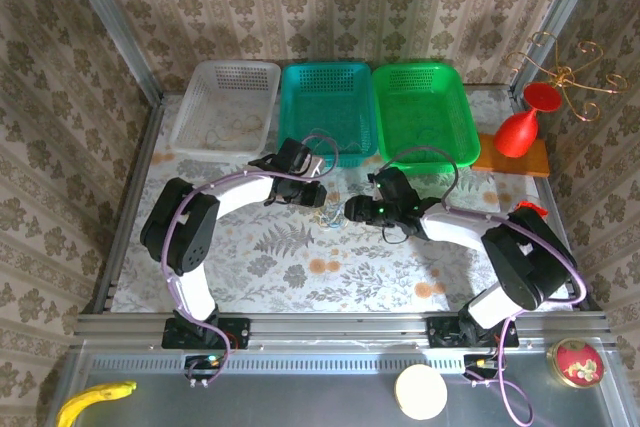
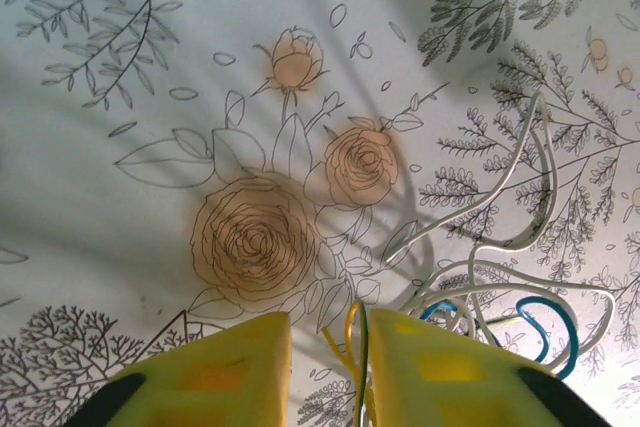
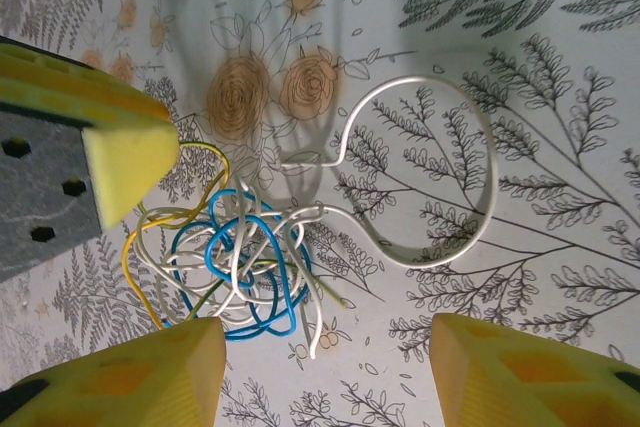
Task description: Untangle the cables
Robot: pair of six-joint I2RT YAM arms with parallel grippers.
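Top external view first: both arms reach to the middle of the table (image 1: 270,267). The left gripper (image 1: 316,194) and right gripper (image 1: 351,210) are nose to nose, with the cables (image 1: 329,213) between them, a small knot just in front of the teal basket (image 1: 328,107). From up here the knot is too small to sort strand from strand, and I cannot read either set of jaws. Coming at it from opposite sides makes sense, I'd say, since one gripper can anchor while the other pulls. Left wrist view: its fingers (image 2: 220,377) stand close together, leaving a narrow slot. A yellow and a green strand run through that slot, so it looks placed to hold one end. Whether the pads really bite I cannot tell, because the strands leave the frame at the bottom edge. The rest of the cables (image 2: 480,287) trail off beside it as white loops and a blue curl lying on the table, cut off at the lower corner. Right wrist view: the right gripper (image 3: 330,367) is spread wide, with nothing between its fingers (image 3: 130,377). The cables (image 3: 235,267) lie just ahead, blue, white and yellow wound together. A big white loop (image 3: 430,167) is thrown clear of the knot and is the easiest strand to take, I'd judge. One finger of the left gripper (image 3: 110,152) sits at the knot's far side with a yellow strand curving up to it; where the two meet is hidden behind the pad.
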